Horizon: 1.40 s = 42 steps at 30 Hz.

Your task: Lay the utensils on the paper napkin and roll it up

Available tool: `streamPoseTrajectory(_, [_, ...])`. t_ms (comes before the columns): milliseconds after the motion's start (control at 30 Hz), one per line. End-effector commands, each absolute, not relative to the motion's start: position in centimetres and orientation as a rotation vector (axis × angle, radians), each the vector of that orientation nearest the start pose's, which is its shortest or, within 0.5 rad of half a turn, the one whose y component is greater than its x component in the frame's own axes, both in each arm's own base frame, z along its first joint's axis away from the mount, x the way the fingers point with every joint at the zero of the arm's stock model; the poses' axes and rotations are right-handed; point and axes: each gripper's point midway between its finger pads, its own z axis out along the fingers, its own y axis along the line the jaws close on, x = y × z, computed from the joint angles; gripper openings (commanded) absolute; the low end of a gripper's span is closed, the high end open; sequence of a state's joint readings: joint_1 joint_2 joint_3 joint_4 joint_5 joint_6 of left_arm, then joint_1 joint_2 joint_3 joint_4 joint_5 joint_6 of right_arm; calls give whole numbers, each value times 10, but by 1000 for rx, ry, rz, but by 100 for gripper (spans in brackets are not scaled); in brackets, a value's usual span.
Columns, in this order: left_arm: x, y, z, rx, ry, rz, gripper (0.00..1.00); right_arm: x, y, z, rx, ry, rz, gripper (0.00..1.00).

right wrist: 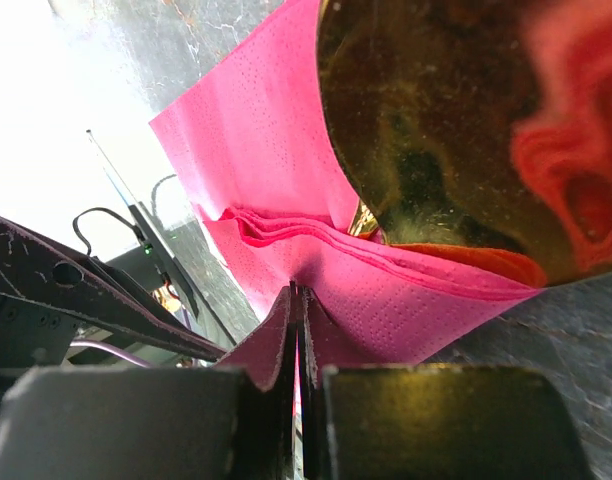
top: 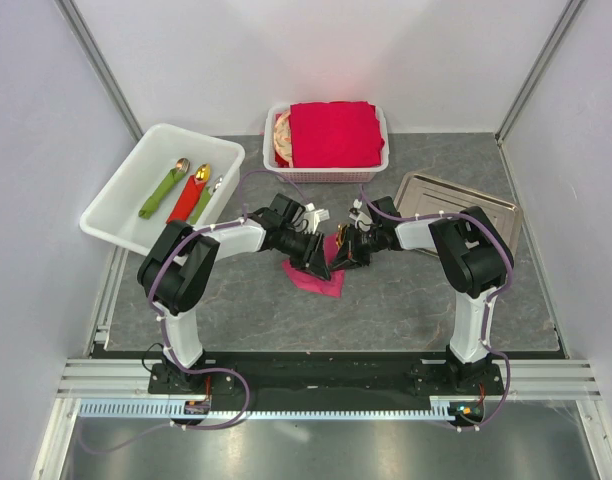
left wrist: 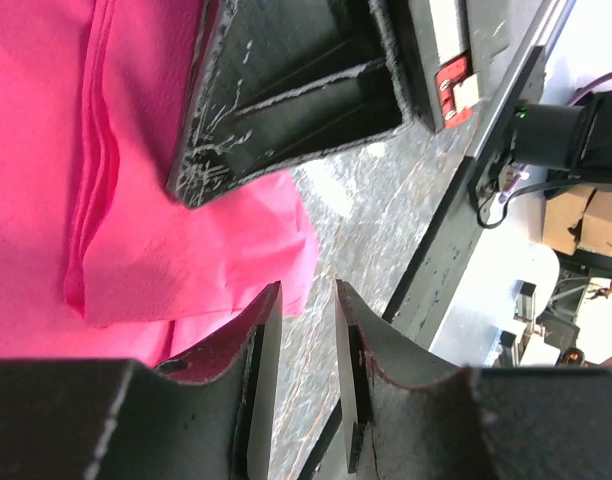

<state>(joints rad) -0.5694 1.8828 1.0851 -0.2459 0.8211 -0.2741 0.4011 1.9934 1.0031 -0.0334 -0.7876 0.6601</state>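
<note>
The magenta paper napkin [top: 321, 281] lies folded on the grey table between both arms. In the right wrist view my right gripper [right wrist: 298, 292] is shut, pinching the folded edge of the napkin [right wrist: 266, 140]. A gold spoon bowl [right wrist: 436, 130], one of the utensils, rises out of the fold just beyond it. In the left wrist view my left gripper [left wrist: 306, 290] stands open beside the napkin's corner [left wrist: 86, 150], with only table showing between its fingers. The right gripper's fingers [left wrist: 286, 90] rest on the napkin opposite. In the top view both grippers [top: 311, 255] [top: 341, 250] partly cover the napkin.
A white bin [top: 121, 185] at the back left holds spoons wrapped in green and red bundles. A white basket [top: 382, 128] with a thick red napkin stack stands at the back centre. A metal tray [top: 456, 200] lies at the back right.
</note>
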Motion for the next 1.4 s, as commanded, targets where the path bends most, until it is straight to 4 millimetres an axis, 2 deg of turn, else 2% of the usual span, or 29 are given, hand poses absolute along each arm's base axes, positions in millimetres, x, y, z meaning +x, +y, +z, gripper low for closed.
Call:
streamPoseTrajectory(0, [244,-329,62,685,2561,-1424,35,283,259,-32,104,2888,1153,0])
streamPoseTrajectory(167, [240,-322,32,584,2701,-1365,30,286,261,-29,82,2874,1164,0])
streamPoseTrajectory(367, [229,-299,-7,492,2903,-1194,23,292,264,-27,63,2868,1171,0])
streamPoseTrajectory(467, [229,-294,-14,458,2940,-1150,22,295,267,-25,48,2860,1189,0])
streamPoseTrajectory(533, [228,-293,-15,451,2947,-1144,20,304,272,-11,24,2818,1225,0])
streamPoseTrajectory(633, [229,-292,-16,444,2952,-1123,18,320,280,23,-42,2727,1265,5])
streamPoseTrajectory(700, [229,-291,-16,444,2951,-1117,16,334,282,53,-94,2653,1268,9])
streamPoseTrajectory(767, [229,-291,-16,440,2952,-1110,14,340,279,72,-120,2617,1249,12])
streamPoseTrajectory(800, [230,-291,-16,441,2950,-1111,14,346,278,80,-148,2592,1231,13])
streamPoseTrajectory(867, [230,-291,-15,444,2946,-1112,13,346,273,84,-162,2596,1184,14])
streamPoseTrajectory(1033, [229,-292,-15,451,2945,-1108,11,341,269,74,-159,2634,1167,10])
streamPoseTrajectory(1200, [229,-292,-15,462,2939,-1104,11,335,270,47,-110,2714,1147,5])
streamPoseTrajectory(1367, [230,-292,-15,460,2940,-1102,11,325,265,22,-127,2775,1049,1])
